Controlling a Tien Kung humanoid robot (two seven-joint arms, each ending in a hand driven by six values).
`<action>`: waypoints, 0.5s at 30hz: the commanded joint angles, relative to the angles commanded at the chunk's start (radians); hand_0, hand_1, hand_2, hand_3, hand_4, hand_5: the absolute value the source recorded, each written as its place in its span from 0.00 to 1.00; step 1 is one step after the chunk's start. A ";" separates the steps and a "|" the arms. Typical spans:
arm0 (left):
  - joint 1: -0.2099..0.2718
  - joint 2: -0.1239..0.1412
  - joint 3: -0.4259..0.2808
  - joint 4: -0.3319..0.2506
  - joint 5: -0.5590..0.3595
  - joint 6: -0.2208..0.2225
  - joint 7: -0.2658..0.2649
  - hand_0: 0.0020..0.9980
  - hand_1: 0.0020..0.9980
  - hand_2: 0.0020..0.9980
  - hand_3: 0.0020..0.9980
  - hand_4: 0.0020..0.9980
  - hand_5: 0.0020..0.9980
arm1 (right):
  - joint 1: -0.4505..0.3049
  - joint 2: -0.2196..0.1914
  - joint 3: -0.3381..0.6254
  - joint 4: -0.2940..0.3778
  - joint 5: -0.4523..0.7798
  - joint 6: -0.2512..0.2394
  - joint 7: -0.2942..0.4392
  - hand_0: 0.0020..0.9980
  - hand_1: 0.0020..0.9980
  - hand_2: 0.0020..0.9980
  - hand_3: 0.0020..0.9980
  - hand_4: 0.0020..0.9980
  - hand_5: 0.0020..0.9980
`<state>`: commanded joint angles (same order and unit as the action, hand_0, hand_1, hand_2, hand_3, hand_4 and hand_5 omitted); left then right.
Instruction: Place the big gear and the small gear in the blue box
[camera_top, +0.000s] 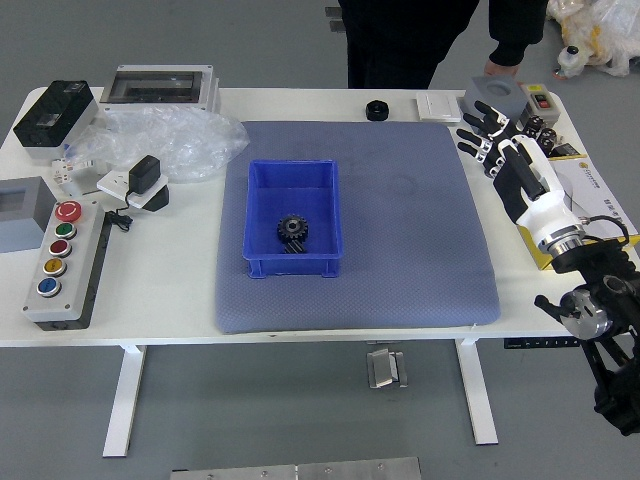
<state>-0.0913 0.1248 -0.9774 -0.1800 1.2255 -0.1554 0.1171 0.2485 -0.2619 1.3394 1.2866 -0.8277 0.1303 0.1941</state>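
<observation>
My right hand (497, 152) is over the table's right side, its fingers spread and holding nothing, apart from the blue box (292, 265). Inside that box, toward its near wall, lies a dark toothed gear (292, 228). A second dark ribbed piece (295, 246) touches its near side; whether this is the other gear, I cannot tell. The left hand is out of view.
The box stands on a blue-grey mat (410, 260). A black roll (377, 110) lies at the far edge, a button panel (70, 262) and plastic wrap (165, 140) at left. A person stands beyond the table, one hand (499, 69) behind a grey block.
</observation>
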 joint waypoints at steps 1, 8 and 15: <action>0.000 0.000 0.001 0.000 -0.001 0.000 0.000 0.85 0.82 0.80 0.82 0.68 0.30 | -0.003 0.000 0.002 0.004 0.036 0.004 -0.001 0.90 0.85 0.92 0.91 0.59 0.82; 0.001 0.001 -0.007 0.000 0.002 0.002 0.014 0.85 0.82 0.80 0.82 0.68 0.31 | -0.028 0.004 0.027 0.032 0.262 0.009 -0.007 0.91 0.84 0.91 0.89 0.57 0.88; 0.004 0.003 -0.010 0.000 0.004 0.004 0.028 0.85 0.82 0.80 0.82 0.67 0.31 | -0.041 0.005 0.041 0.042 0.375 0.008 -0.009 0.91 0.84 0.90 0.86 0.56 0.89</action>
<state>-0.0872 0.1275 -0.9877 -0.1800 1.2291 -0.1516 0.1447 0.2080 -0.2574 1.3801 1.3290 -0.4531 0.1382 0.1855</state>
